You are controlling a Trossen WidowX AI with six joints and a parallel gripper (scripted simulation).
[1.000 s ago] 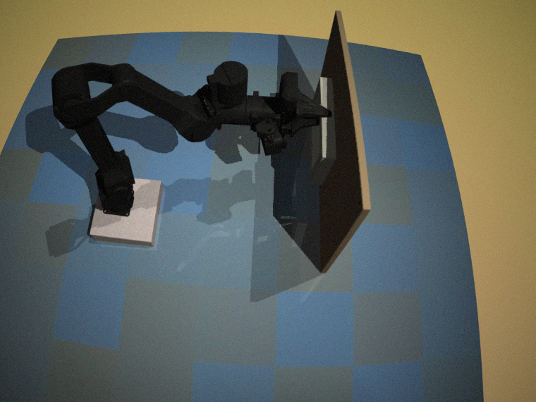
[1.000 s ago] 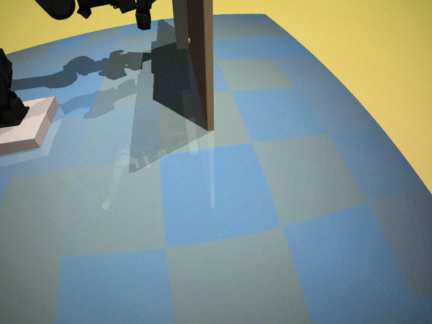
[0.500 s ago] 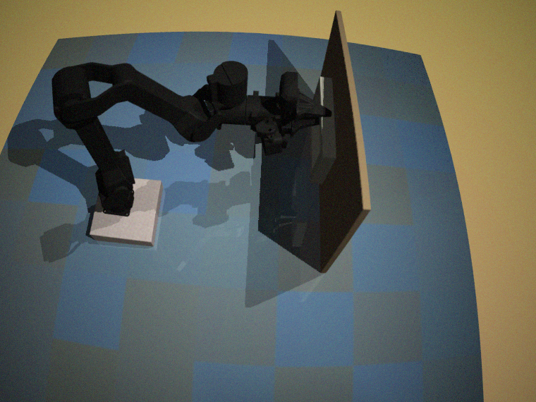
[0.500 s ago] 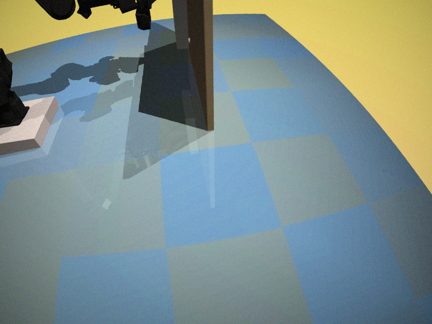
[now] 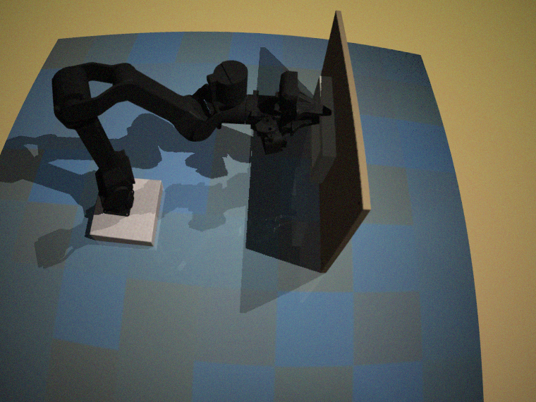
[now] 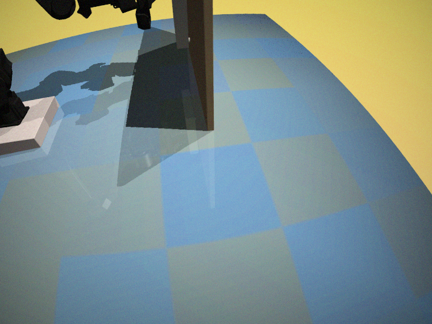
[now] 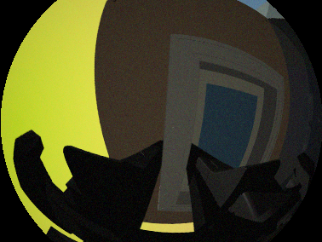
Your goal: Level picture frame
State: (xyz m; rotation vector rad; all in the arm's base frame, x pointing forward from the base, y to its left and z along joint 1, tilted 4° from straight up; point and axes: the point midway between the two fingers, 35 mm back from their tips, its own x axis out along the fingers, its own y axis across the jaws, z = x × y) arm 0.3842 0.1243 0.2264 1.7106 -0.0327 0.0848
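The picture frame (image 5: 327,142) (image 6: 180,28) (image 7: 181,85), grey with a blue picture, is at the brown wall board (image 5: 341,216) (image 6: 198,62) (image 7: 132,85). My gripper (image 5: 326,113) (image 7: 175,146) is shut on the frame's top rail, one finger on each side of it in the wrist view. The frame's lower part hangs below my fingers in the top view. Its face is in shade. The screw's contact and the notched strip are hidden behind the frame. The frame is seen nearly edge-on in the top and exterior views, so I cannot tell whether it is level.
The arm's base stands on a pale block (image 5: 140,225) (image 6: 43,108) left of the board. The upright board stands on the blue and grey checkered floor (image 5: 312,315) (image 6: 216,188). Its bottom edge and lower corner are well below the frame. Dark shadows of arm and board cross the floor.
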